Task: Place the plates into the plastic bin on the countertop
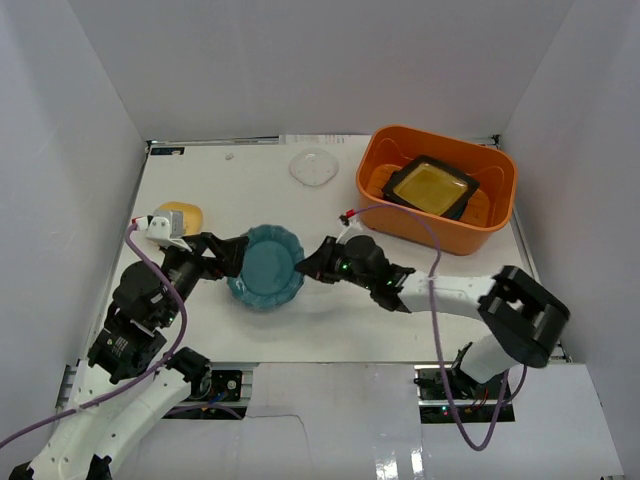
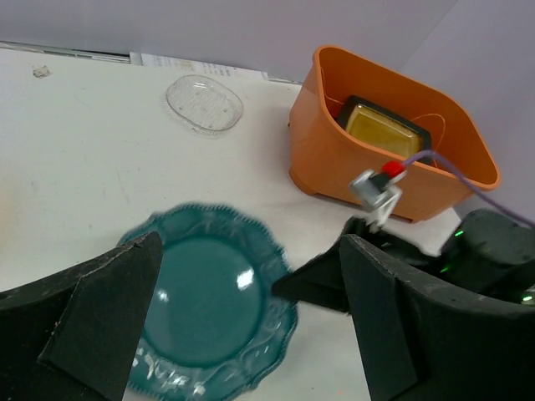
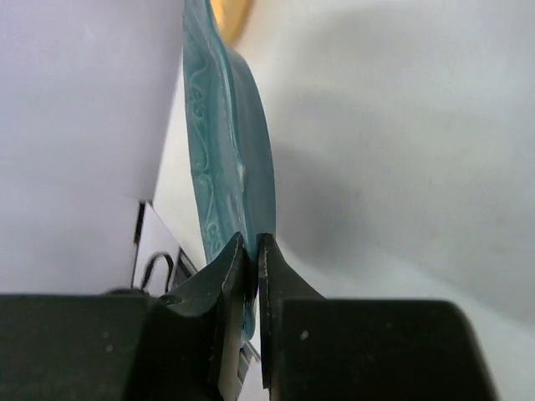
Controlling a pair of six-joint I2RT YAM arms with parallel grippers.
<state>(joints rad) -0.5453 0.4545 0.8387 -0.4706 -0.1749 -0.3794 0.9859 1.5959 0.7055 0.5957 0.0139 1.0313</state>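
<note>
The teal round scalloped plate [image 1: 265,266] is at the centre of the countertop [image 1: 400,320]. My right gripper [image 1: 305,268] is shut on its right rim; the right wrist view shows the fingers [image 3: 251,242] pinching the edge of the tilted plate [image 3: 226,150]. My left gripper [image 1: 232,255] is open well above and away from the plate, its fingers spread wide. The orange plastic bin [image 1: 385,160] at the far right holds the black square plate with an amber centre [image 1: 432,188]. A yellow plate [image 1: 185,215] lies at the left.
A clear glass dish [image 1: 313,166] lies at the back centre, left of the bin; it also shows in the left wrist view [image 2: 204,104]. White walls enclose the countertop. The right arm's purple cable [image 1: 432,250] loops in front of the bin.
</note>
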